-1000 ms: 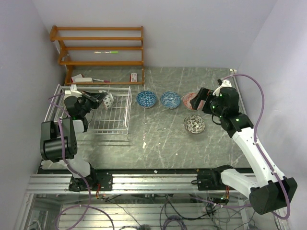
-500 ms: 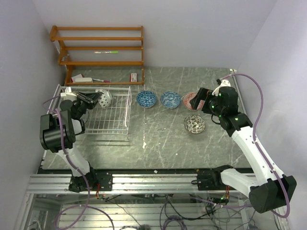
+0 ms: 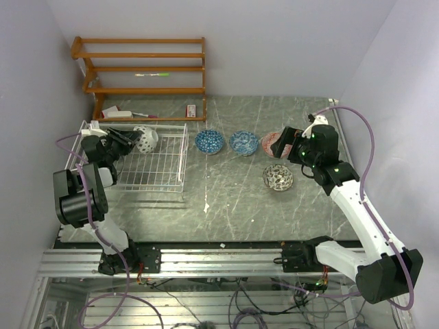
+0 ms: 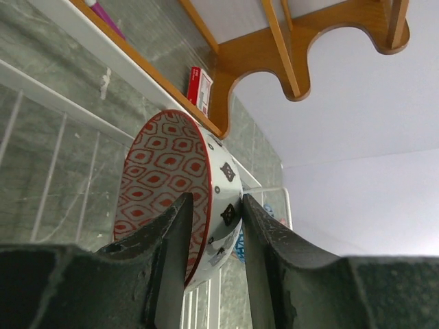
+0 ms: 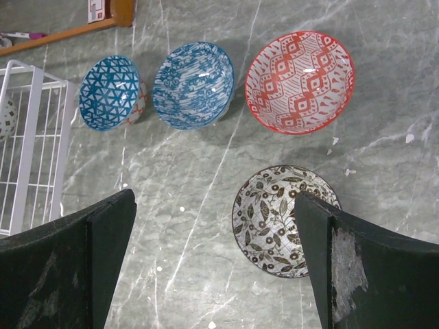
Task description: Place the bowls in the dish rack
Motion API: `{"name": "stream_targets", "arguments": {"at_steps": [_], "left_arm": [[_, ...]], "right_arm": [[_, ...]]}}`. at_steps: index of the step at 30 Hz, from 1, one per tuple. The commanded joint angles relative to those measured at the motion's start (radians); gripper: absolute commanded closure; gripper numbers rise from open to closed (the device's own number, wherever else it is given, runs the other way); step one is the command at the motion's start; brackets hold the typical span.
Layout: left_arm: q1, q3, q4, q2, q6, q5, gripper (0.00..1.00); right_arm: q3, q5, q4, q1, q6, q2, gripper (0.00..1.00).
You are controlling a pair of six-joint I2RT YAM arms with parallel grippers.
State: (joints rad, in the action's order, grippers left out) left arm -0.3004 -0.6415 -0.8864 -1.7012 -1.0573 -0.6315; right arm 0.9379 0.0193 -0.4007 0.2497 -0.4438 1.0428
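Observation:
A bowl with a red-patterned inside (image 4: pixel 164 178) stands on its edge in the white wire dish rack (image 3: pixel 161 179), near its back side (image 3: pixel 145 139). My left gripper (image 4: pixel 216 202) straddles that bowl's rim, open. The right finger (image 4: pixel 264 233) lies against the bowl's outside and a gap shows on the inside. Four bowls sit on the table: two blue (image 3: pixel 209 142) (image 3: pixel 243 142), a red-and-white one (image 5: pixel 300 81) and a black-and-white one (image 5: pixel 274 219). My right gripper (image 5: pixel 212 260) hangs wide open and empty above the table, near the black-and-white bowl.
An orange-brown wooden shelf unit (image 3: pixel 140 68) stands against the back wall, right behind the rack, with a small red box (image 4: pixel 199 86) and pens on its bottom board. Walls close in on the left and right sides of the table.
The left jaws have opened from shut on the bowl. The left gripper and bowl shifted left and toward the back of the rack. The right arm barely moved.

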Motion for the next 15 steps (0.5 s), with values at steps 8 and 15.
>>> {"name": "stream_targets", "arguments": {"at_steps": [8,15], "left_arm": [[-0.005,-0.028,0.429,0.035,0.22,0.164,0.46],[-0.006,-0.048,0.532,0.064,0.277,0.247,0.45]], "right_arm": [[-0.008,0.01,0.03,-0.005,0.016,0.002,0.0],[-0.002,0.012,0.026,-0.005,0.016,0.0,0.0]]}}
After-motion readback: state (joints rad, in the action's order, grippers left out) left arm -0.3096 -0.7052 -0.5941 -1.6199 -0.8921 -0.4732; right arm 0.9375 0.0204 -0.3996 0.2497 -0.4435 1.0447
